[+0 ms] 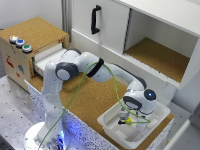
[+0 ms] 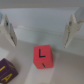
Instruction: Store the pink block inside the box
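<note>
The gripper (image 2: 40,27) hangs inside the white box (image 1: 111,125) with its fingers (image 2: 71,30) spread wide, holding nothing. A red block (image 2: 42,56) lies between the fingertips' lines, slightly ahead. The dark purple block (image 2: 7,71) sits outside the other finger (image 2: 8,29), apart from both.

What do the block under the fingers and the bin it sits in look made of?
Reddish-pink block: probably painted wood or plastic, going by its matte flat faces, crisp edges and dark printed letter. White bin: likely moulded plastic, with a smooth surface, thin raised walls and rounded corners.

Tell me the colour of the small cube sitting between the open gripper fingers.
Red-pink small cube with a dark letter mark, clearest in the wrist view.
</note>
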Robot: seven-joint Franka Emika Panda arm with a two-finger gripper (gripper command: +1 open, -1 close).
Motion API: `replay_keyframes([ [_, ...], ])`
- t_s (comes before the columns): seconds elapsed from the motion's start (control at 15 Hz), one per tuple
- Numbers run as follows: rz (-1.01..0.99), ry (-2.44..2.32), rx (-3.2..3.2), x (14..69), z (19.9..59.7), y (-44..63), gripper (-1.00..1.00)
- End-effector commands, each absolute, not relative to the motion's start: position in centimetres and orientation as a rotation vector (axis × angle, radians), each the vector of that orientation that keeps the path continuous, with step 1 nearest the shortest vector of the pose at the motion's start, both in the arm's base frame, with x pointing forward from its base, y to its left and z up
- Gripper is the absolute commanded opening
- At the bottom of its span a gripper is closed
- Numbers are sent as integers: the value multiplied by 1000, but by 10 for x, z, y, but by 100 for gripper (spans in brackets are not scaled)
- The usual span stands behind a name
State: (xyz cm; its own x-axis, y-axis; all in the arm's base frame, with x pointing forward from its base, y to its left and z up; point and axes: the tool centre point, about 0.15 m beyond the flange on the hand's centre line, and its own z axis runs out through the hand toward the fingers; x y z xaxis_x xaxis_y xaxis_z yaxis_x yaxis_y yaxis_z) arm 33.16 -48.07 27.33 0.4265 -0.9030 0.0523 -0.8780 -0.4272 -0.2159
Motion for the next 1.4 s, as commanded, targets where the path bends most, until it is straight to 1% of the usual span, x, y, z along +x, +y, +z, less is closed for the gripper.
replay_keyframes([
  [0.0, -161, 1373, -2752, 350, 318, -453, 100],
  [0.2, -109, 1041, -2868, 357, 335, -433, 100],
  [0.47, 1, 678, -3008, 340, 350, -416, 100],
  [1.07, -5, 639, -3017, 338, 353, -415, 100],
  [1.13, -82, 675, -2977, 339, 346, -417, 100],
  [1.33, -59, 539, -2999, 344, 343, -412, 100],
])
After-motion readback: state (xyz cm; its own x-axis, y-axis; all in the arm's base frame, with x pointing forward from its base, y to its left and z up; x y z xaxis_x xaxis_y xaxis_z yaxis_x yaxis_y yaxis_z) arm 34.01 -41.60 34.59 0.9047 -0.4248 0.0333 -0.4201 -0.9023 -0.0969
